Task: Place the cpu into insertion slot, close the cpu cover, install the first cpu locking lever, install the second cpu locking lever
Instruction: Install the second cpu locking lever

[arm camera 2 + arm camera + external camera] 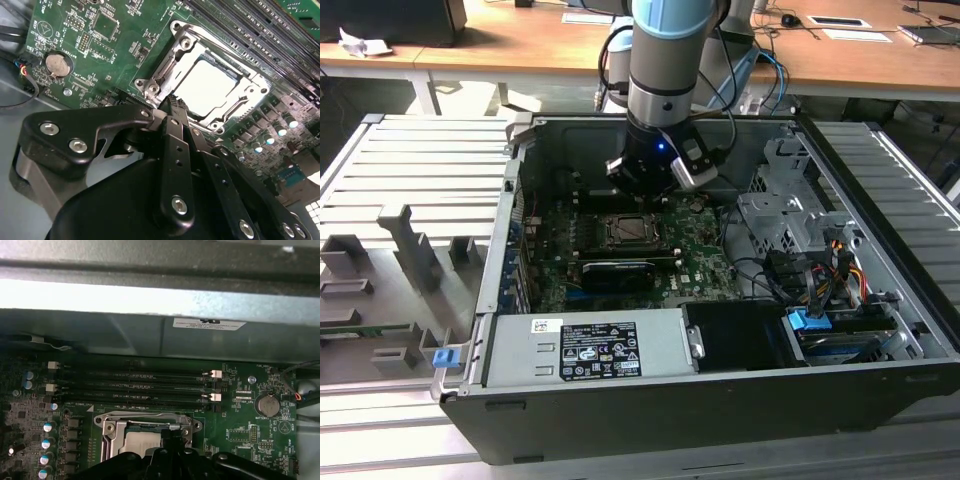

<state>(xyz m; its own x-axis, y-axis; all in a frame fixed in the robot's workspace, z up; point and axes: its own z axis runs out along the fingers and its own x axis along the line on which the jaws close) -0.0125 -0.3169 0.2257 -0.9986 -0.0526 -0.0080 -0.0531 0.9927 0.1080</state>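
Note:
The cpu [207,87], a flat silvery square, lies in its socket on the green motherboard, also visible in the first wrist view [141,444]. The cpu cover [248,86], a thin metal frame, is folded down flat around it [112,432]. My gripper [174,103] is shut with nothing held, and its black tip sits at the socket's edge, by one corner of the cover. In the exterior view the gripper [645,190] hangs inside the open computer case just behind the socket [628,231]. A thin wire lever [145,415] runs along one side of the socket.
Memory slots [140,385] and a coin battery [267,404] flank the socket. A long black card [618,272] lies in front of it, then the power supply [585,350]. Cables and drive bays [810,280] fill the exterior view's right. Grey fixtures [400,250] stand at its left.

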